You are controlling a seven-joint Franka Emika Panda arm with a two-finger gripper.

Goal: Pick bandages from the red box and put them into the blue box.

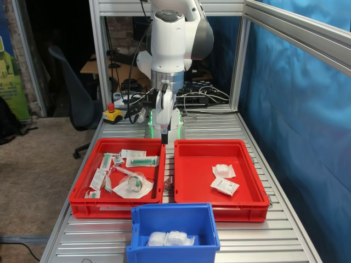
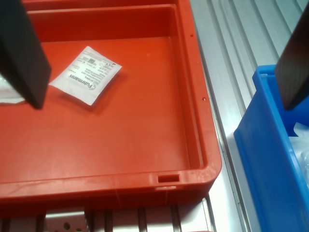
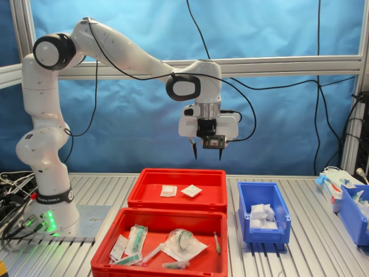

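The red box (image 1: 214, 144) holds two white bandages: a puffy packet (image 1: 224, 170) and a flat printed packet (image 1: 225, 186). Both show in the second exterior view (image 3: 168, 190) (image 3: 191, 190). In the wrist view the flat packet (image 2: 87, 75) lies on the red floor (image 2: 145, 130), and the puffy one (image 2: 7, 94) is mostly hidden. The blue box (image 1: 173, 253) (image 3: 262, 234) (image 2: 265, 154) holds several bandages (image 1: 170, 238) (image 3: 262, 212). My gripper (image 3: 207, 154) (image 1: 164, 137) (image 2: 164, 99) is open and empty. It hangs well above the red box's edge nearest the blue box.
A twin red tray (image 1: 82, 189) (image 3: 109, 242) with syringes, tubing and green-marked packets stands beside the red box. A yellow emergency stop button (image 1: 111, 114) sits behind it. Aluminium frame posts (image 1: 100, 66) ring the slatted table. Another blue bin (image 3: 353, 216) stands at the second exterior view's far right.
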